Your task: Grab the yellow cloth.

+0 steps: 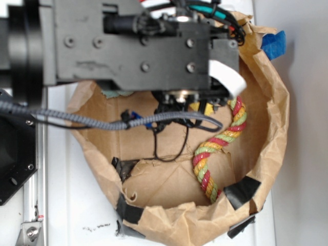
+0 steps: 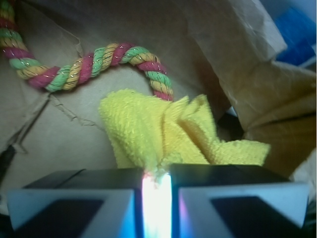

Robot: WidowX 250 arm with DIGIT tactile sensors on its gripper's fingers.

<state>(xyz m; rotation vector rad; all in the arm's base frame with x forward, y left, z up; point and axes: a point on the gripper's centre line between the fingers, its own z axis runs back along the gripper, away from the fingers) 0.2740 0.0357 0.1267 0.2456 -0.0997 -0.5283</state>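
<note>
- Writing: none can be read on the arm, the bag or the tape in either view.
- Arm [image 1: 128, 46] reaches in from the upper left in the exterior view, its dark body covering the top of the paper bag [image 1: 271, 128] and pointing down into it; a grey braided cable [image 1: 77, 120] loops from the left across the bag's opening.
- Gripper [image 2: 156, 179] sits low in the wrist view, its two dark fingers [image 2: 89, 181] drawn close together with only a narrow bright slit between them.
- A pinch of the yellow cloth [image 2: 148, 129] is caught in that slit, so the jaws are clamped on the cloth's near edge.
- The cloth hangs crumpled above the bag's floor, just in front of the gripper, folds standing up toward the right.
- In the exterior view only a small yellow scrap shows under the arm, inside the bag.
- Rope [image 2: 99, 62], twisted red, yellow and green, curves behind the cloth; its end touches the cloth's far edge.
- Blue tape [image 1: 272, 43] sits at the bag's upper right rim; black tape [image 1: 241, 190] patches the bag's lower rim.
</note>
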